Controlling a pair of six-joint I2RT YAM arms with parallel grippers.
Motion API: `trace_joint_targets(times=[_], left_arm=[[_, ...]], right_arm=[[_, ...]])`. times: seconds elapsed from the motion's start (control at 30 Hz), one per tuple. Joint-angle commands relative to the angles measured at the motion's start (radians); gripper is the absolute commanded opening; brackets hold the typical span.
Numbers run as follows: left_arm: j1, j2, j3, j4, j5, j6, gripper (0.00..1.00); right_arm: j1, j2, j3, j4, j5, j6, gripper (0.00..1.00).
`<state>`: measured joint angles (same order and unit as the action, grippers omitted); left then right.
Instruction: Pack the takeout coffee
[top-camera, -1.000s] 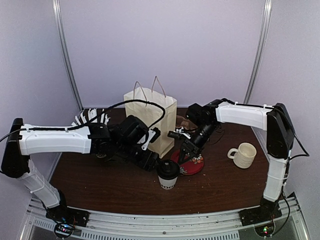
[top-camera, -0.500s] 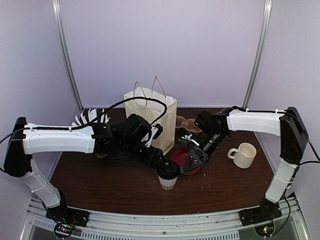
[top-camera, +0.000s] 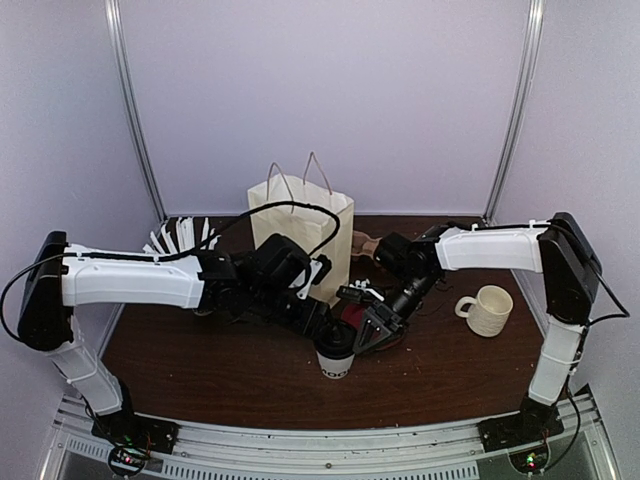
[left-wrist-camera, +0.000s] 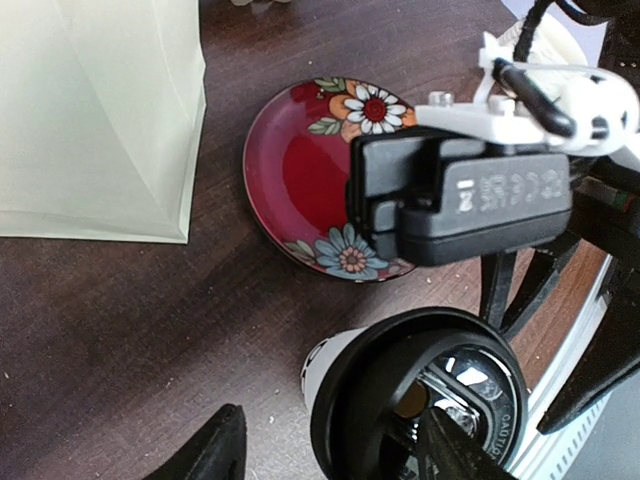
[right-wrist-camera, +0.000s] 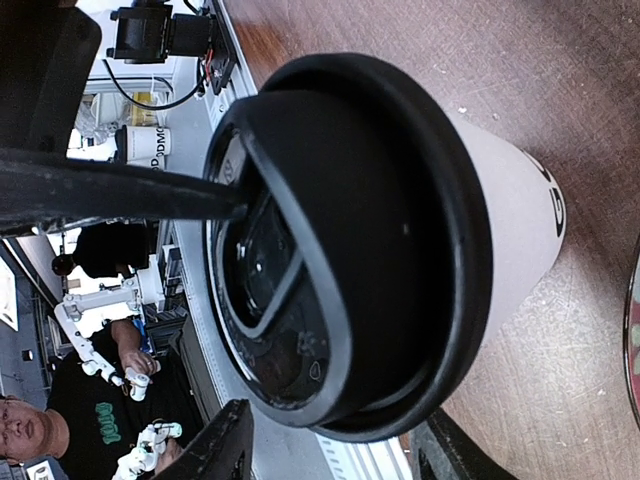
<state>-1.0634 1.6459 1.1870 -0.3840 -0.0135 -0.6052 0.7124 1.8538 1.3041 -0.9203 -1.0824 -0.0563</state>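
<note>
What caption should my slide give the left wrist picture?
Left end effector, jaws open, at the lidded coffee cup, near a red flowered plate.

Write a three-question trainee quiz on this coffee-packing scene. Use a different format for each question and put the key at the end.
1. True or false: the paper bag stands upright, farther from the arm bases than the paper cup.
2. Multiple choice: what covers the paper cup? A) a black lid B) a saucer C) nothing
3. Fill in the blank: the left gripper and the right gripper, both close to the cup, have their jaws ____.

Key: 1 true; 2 A; 3 open.
</note>
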Motion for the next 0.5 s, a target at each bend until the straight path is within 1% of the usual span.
trace_joint_targets(times=[0.0, 0.2, 0.3, 0.4, 0.47], left_arm=[[0.014, 0.024, 0.003, 0.042, 0.049, -0.008, 0.59], [0.014, 0.034, -0.016, 0.036, 0.077, -0.001, 0.55], [0.015, 0.035, -0.024, 0.026, 0.082, 0.002, 0.53], [0.016, 0.03, -0.034, 0.016, 0.088, 0.005, 0.5], [0.016, 0.02, -0.061, 0.014, 0.076, 0.002, 0.5]], right_arm=[[0.005, 0.019, 0.029, 0.022, -0.017, 0.017, 0.55], [0.005, 0.045, 0.026, 0.042, 0.001, 0.048, 0.5], [0.005, 0.067, 0.031, 0.043, 0.048, 0.056, 0.48], [0.005, 0.091, 0.035, 0.026, 0.159, 0.056, 0.47], [0.005, 0.108, 0.035, 0.006, 0.274, 0.056, 0.46]])
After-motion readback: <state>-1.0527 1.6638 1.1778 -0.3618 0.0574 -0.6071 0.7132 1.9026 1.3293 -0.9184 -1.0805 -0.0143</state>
